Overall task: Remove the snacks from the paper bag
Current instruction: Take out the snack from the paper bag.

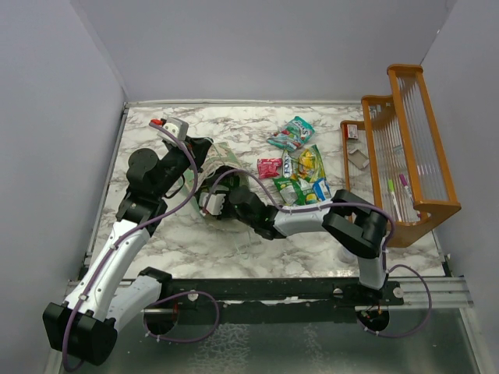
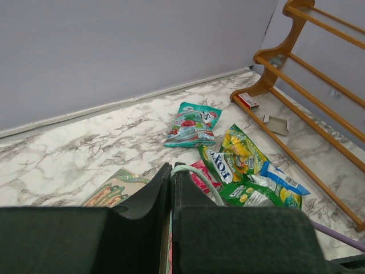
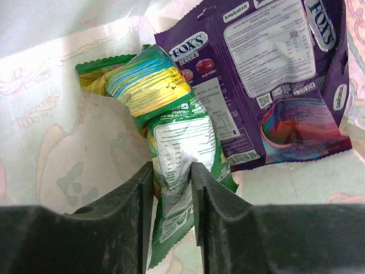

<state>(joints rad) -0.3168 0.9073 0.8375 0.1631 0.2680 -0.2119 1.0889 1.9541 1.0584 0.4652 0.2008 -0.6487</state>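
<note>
The mint-green paper bag (image 1: 226, 181) lies on its side at the left centre of the marble table, and its cream printed panel shows in the left wrist view (image 2: 114, 191). My left gripper (image 1: 204, 156) (image 2: 171, 171) is shut on the bag's string handle (image 2: 199, 176). My right gripper (image 1: 212, 201) (image 3: 171, 171) is inside the bag, closing on a green packet (image 3: 177, 142). A purple packet (image 3: 274, 74) lies beside it in the bag. Outside lie teal (image 1: 291, 133) (image 2: 193, 124), red (image 1: 269, 167), green-yellow (image 1: 310, 164) (image 2: 242, 153) and blue (image 2: 282, 178) packets.
An orange wooden rack (image 1: 405, 148) (image 2: 308, 74) stands along the right wall, with a small red-and-white box (image 2: 248, 100) and a cardboard scrap (image 2: 278, 124) at its foot. Grey walls close in the table at the back and both sides.
</note>
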